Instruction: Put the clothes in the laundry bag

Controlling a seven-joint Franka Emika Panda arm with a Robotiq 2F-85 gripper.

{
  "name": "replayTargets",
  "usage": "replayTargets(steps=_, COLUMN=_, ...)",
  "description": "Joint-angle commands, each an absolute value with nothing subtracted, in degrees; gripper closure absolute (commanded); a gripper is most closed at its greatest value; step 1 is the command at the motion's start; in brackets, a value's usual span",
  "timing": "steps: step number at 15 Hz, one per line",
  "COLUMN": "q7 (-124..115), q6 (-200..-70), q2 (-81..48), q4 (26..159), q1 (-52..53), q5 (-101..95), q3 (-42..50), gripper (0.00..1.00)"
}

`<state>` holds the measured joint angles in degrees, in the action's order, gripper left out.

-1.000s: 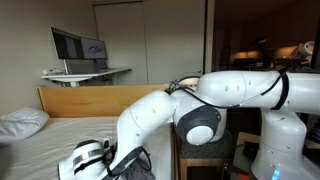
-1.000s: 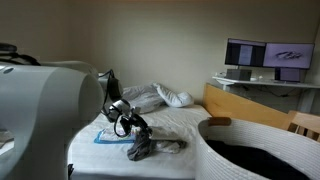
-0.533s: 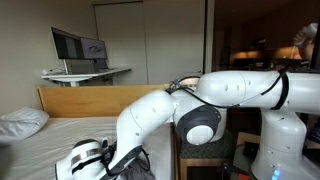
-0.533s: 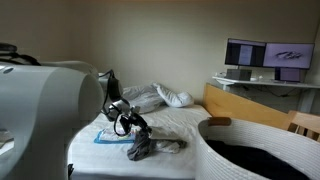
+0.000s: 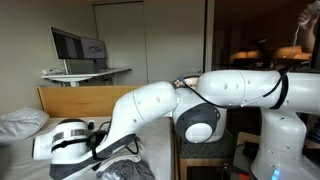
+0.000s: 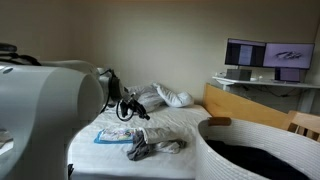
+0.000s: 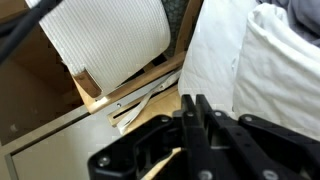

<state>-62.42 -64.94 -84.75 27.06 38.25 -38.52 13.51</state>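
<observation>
Your gripper (image 7: 194, 102) is pinched closed on nothing; clothes (image 6: 155, 147) are on the bed (image 6: 180, 122)
In the wrist view you've got both fingers pressed together with no fabric between them; in an exterior view the gripper hangs above the sheet, the crumpled dark-and-light pile lies just below it, apart; the laundry bag (image 6: 240, 130) stands beside the bed, near the pile.

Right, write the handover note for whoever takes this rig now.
Gripper: fingers shut, empty, hovering above the white bedsheet.
Dark grey crumpled fabric garment: lying on that bedsheet, not gripped.
White fabric laundry bag with rolled rim: open-topped, apart from the garment; dark cloth is visible inside.
Done: some dark cloth bagged.
Left: open the fingers, grasp the garment, carry it over the bag, release.
</observation>
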Motion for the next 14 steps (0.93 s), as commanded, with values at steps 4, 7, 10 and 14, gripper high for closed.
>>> replayTargets(steps=4, q7=-50.1, q6=-62.8, q2=-84.6, q4=25.0, q1=38.6, q5=-38.7, q3=14.1, gripper=0.64)
replayTargets(steps=7, q7=-43.3, q6=-67.5, q2=-85.0, q4=26.9, q1=38.2, q5=-39.0, q3=13.6, gripper=0.47)
replayTargets(steps=10, q7=-36.5, q6=-71.9, q2=-85.4, q4=28.4, q1=38.2, q5=-39.2, q3=13.2, gripper=0.28)
replayTargets(steps=14, q7=-26.8, q6=-76.7, q2=-85.6, q4=29.6, q1=38.6, q5=-39.7, q3=13.0, gripper=0.02)
